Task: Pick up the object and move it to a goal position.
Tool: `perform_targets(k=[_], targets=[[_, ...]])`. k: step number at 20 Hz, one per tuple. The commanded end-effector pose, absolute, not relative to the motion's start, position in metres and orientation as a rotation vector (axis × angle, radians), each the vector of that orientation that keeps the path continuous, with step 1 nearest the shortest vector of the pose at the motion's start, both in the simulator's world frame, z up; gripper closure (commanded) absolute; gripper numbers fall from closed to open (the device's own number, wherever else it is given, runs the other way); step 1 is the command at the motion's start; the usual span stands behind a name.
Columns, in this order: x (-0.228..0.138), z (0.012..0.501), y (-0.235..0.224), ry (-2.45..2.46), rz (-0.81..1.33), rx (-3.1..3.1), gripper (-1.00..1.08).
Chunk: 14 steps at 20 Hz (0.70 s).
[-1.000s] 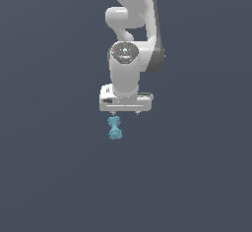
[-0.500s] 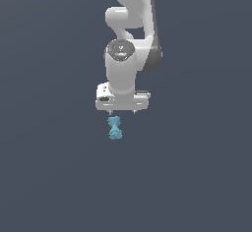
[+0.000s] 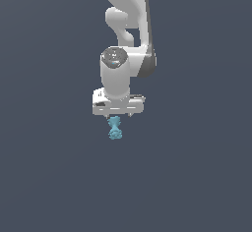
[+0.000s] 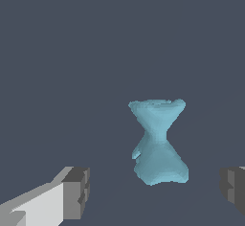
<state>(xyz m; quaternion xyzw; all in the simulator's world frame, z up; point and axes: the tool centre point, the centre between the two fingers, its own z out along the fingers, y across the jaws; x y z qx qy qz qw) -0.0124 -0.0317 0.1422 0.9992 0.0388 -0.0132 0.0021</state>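
One white arm (image 3: 125,39) hangs over a plain dark floor (image 3: 49,177), carrying one gripper (image 3: 117,115). In the wrist view, left to right: one dark finger pad (image 4: 76,191), one teal figure (image 4: 159,141), a second finger pad (image 4: 233,189). The jaws stand wide apart and hold nothing. The single figure (image 3: 115,128) sits just below the gripper, between the finger lines, touching neither pad.
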Motion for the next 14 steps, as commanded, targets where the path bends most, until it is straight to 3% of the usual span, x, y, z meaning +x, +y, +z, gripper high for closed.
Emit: perform_targets(k=[1, 14], targets=[[-0.01, 0.133, -0.04, 0.155, -0.028, 3.135, -0.92], [-0.007, 0.114, -0.054, 0.214, -0.003, 3.134, -0.92]])
